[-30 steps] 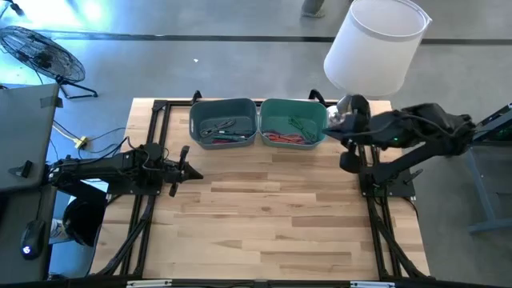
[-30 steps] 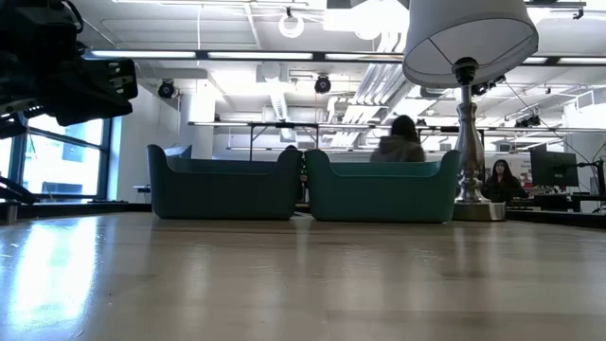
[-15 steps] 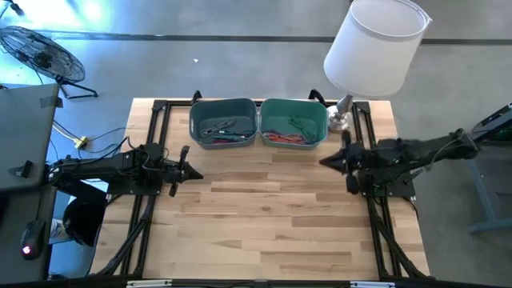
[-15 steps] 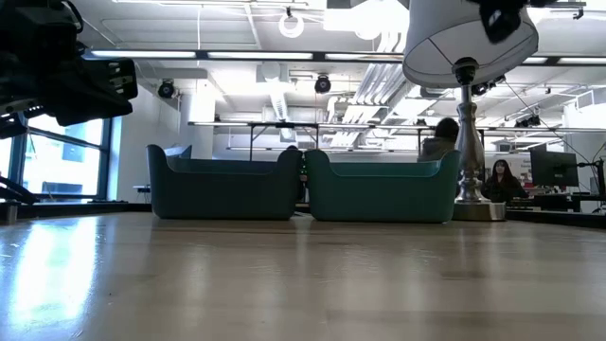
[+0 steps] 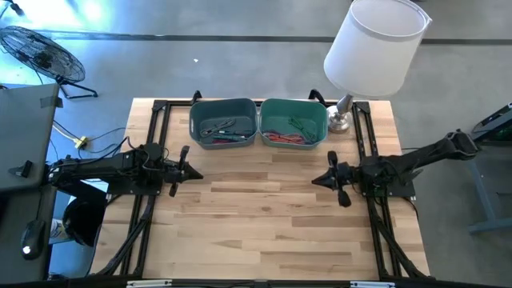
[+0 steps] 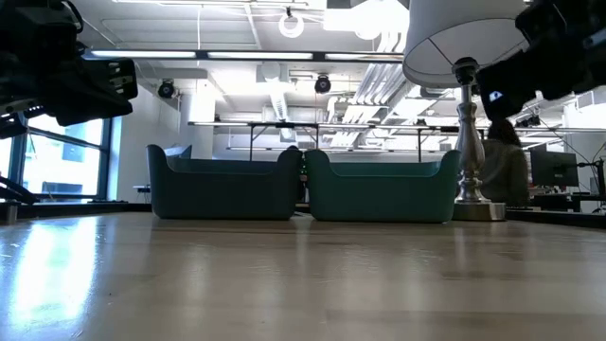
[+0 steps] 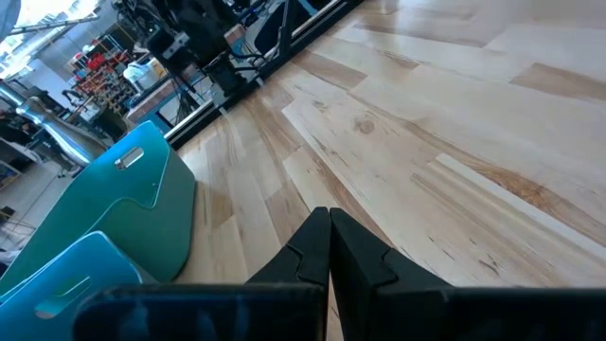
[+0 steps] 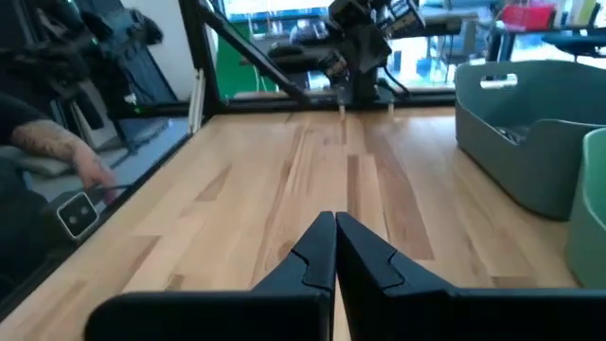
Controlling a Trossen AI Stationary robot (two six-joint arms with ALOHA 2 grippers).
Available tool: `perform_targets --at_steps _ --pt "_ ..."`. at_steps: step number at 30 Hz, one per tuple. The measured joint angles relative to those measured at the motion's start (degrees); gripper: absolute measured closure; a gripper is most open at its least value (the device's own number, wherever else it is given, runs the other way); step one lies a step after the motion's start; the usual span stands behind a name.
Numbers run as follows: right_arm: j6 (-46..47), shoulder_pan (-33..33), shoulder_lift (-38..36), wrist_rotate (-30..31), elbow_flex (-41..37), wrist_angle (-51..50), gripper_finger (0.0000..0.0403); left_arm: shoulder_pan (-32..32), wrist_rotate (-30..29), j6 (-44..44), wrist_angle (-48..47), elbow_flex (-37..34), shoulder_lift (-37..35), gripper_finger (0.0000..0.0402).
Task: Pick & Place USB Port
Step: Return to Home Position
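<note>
Blue bin (image 5: pixel 224 102), green bin (image 5: pixel 294 102), lamp (image 5: pixel 374 48) along far edge, tabletop (image 5: pixel 264 216) open

White lamp (image 5: pixel 374 44) on table (image 5: pixel 272 220) corner; fan (image 5: pixel 40 50) on floor.

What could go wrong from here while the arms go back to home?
1. The lamp stands at the table's back right corner, close behind the right arm. A wide swing of that arm or the right gripper could knock it over.
2. The right wrist view shows a person's hand beside the table edge, possibly within an arm's reach.
The left gripper hovers at the left side, away from both.
</note>
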Motion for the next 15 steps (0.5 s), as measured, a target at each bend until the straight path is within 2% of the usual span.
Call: perform_targets --at_steps 5,9,15 --pt "-0.1 0.0 0.0 -0.3 -5.3 7.7 0.0403 0.0 0.0 0.0 0.0 0.0 0.0 0.0401" --pt "-0.6 0.0 0.0 -0.1 -5.6 7.2 0.0403 0.0 0.0 0.0 0.0 0.0 0.0 0.0401" --pt "-6.3 -0.1 0.0 -0.1 -5.6 7.0 0.0403 0.0 0.0 0.0 0.0 0.0 0.0 0.0401"
